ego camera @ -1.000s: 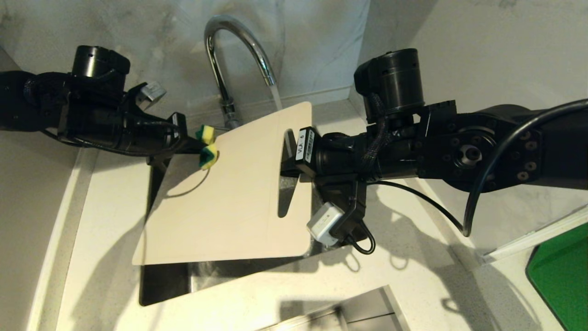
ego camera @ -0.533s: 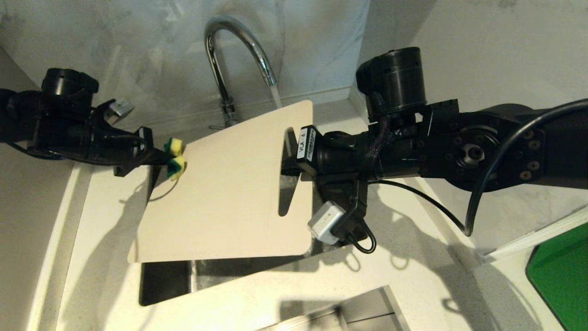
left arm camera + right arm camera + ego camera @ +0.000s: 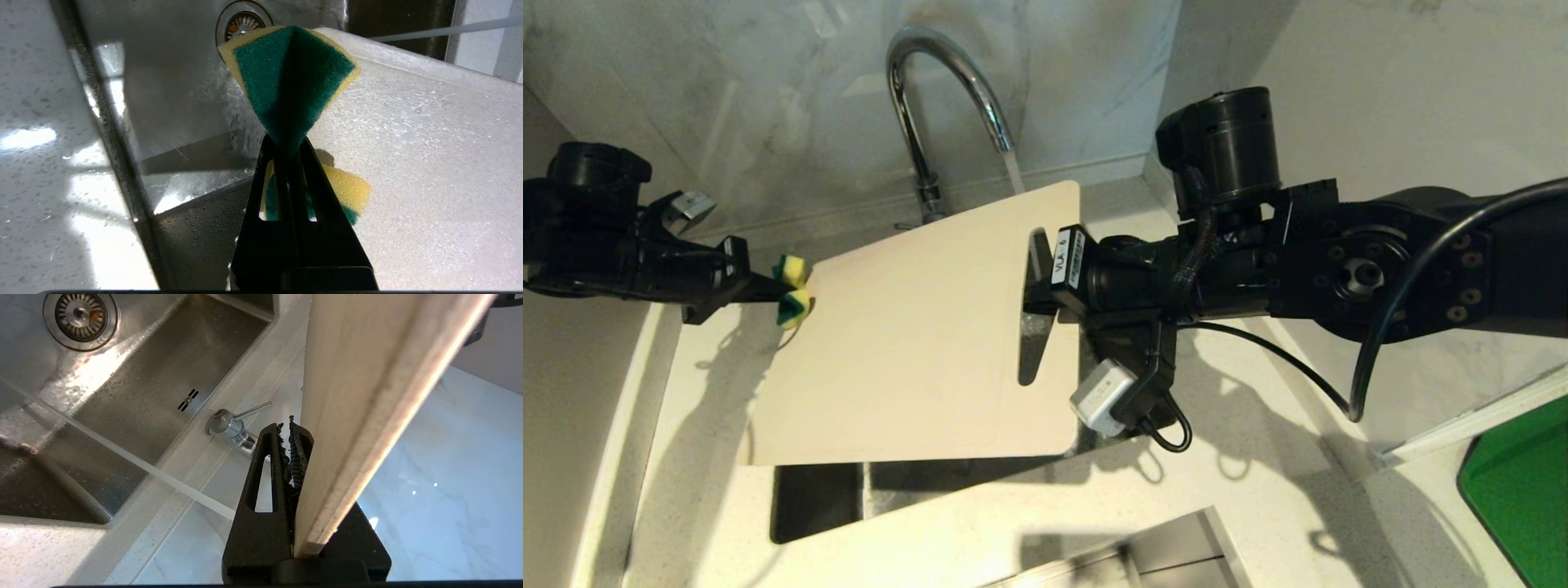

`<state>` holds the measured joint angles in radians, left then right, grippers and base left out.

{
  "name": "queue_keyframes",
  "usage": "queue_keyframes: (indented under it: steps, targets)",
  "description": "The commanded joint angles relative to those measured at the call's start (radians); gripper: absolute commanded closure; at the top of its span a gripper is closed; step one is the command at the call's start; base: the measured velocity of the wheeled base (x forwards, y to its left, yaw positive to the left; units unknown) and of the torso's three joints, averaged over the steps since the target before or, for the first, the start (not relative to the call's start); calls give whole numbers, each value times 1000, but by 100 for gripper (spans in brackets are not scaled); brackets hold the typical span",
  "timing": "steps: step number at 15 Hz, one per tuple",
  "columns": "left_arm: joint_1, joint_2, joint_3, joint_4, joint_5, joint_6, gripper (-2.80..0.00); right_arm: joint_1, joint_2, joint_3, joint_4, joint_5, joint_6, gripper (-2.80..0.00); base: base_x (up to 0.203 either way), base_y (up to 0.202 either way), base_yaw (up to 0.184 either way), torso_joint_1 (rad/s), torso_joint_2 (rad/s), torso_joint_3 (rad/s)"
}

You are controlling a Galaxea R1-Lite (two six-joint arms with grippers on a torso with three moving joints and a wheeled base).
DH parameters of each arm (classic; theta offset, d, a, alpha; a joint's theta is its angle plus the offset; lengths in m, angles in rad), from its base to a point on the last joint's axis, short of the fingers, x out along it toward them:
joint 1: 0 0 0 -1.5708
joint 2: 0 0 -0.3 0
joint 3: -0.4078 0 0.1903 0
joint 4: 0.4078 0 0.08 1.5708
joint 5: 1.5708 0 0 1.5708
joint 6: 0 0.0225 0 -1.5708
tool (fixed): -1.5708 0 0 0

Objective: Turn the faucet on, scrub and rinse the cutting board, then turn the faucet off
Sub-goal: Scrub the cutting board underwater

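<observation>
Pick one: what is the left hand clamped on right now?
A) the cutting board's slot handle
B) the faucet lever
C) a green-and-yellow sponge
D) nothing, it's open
C: the left hand is shut on the green-and-yellow sponge, pinched at its middle beside the far edge of the cutting board; the right hand is the one gripping the board at its slot end.

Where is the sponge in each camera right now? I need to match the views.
Head view: sponge at centre-left, pinched in the left claw at the cutting board's left edge.
Left wrist view: sponge upper centre, folded between the claw's fingers, over the board's edge.
Right wrist view: not in it.
Shared landmark: the cutting board.
</observation>
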<state>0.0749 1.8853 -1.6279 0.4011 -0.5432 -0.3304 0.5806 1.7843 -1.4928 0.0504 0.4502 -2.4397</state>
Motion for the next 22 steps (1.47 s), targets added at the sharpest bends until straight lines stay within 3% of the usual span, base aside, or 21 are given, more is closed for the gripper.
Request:
queue_keyframes:
  steps: [1, 6, 9, 13, 16, 19, 22]
  targets:
    - [-11, -28, -3, 3, -4, -7, 0, 1, 3, 11, 2, 2, -13, 0, 0, 0, 0, 0, 0, 0]
    - [-161, -124, -6, 8, 5, -52, 0, 1, 4, 11, -1, 1, -10, 0, 0, 0, 0, 0, 0, 0]
    - [-295, -197, 0, 24, 16, -92, 0, 1, 3, 12, 0, 1, -12, 0, 0, 0, 0, 0, 0, 0]
    - [-466, -258, 71, 49, 80, -125, 0, 1, 1, 9, 18, 1, -4, 0, 0, 0, 0, 0, 0, 0]
    - [-478, -266, 151, 2, 90, -160, 0, 1, 0, -20, 113, -5, -5, 0, 0, 0, 0, 0, 0, 0]
    - [-482, -255, 248, -229, 91, -202, 0, 1, 3, -36, 164, -26, -8, 0, 0, 0, 0, 0, 0, 0]
    - [-489, -232, 249, -251, 95, -196, 0, 1, 16, -84, 210, -53, -17, 0, 0, 0, 0, 0, 0, 0]
